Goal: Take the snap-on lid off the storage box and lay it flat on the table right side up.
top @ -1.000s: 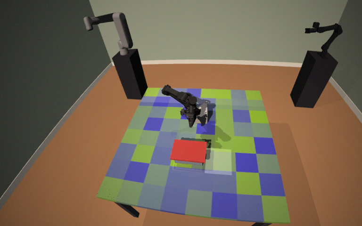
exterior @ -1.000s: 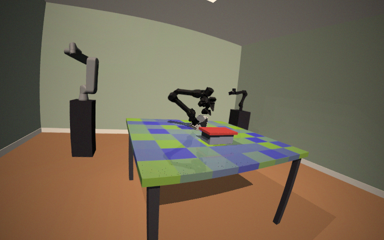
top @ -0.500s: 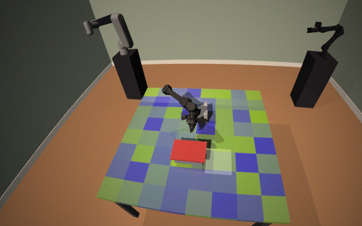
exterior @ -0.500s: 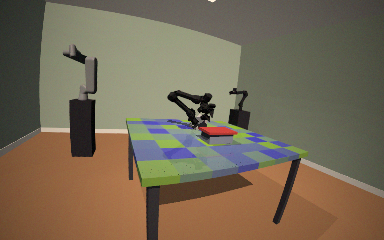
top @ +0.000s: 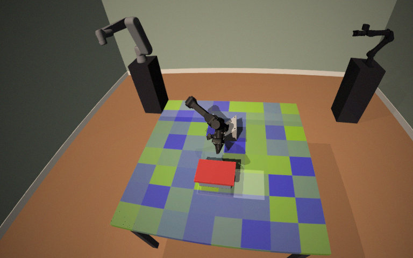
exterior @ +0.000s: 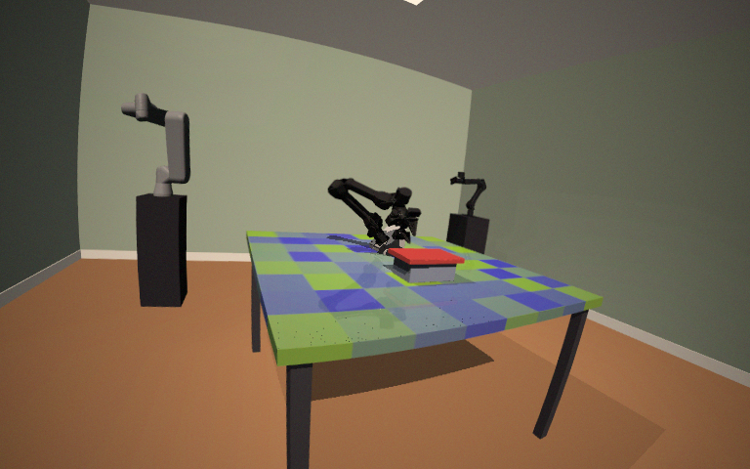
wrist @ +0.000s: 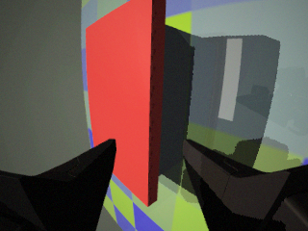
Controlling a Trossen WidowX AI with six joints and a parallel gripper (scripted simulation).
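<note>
The flat red lid (top: pixel 215 172) (exterior: pixel 426 255) (wrist: pixel 120 87) sits level on the grey storage box (top: pixel 216 185) (exterior: pixel 434 274) (wrist: pixel 177 96), overhanging its sides. My gripper (top: pixel 218 152) (exterior: pixel 401 238) (wrist: pixel 149 145) is partly open and empty. It is on the arm's side of the box, behind it in the top view, short of the lid. In the wrist view the lid's near edge runs up between the two fingertips, with the lid's top to the left and the box's dark side to the right. Its exact distance from the lid is hard to tell.
The patchwork table (top: pixel 280 164) (exterior: pixel 381 281) has a glossy top with reflections and a pale patch (top: pixel 251 185) right of the box in the top view. My arm's pale base bracket (top: pixel 234 127) stands behind the box. Two other arms stand on black pedestals (top: pixel 149 85) (top: pixel 357 91) beyond the table.
</note>
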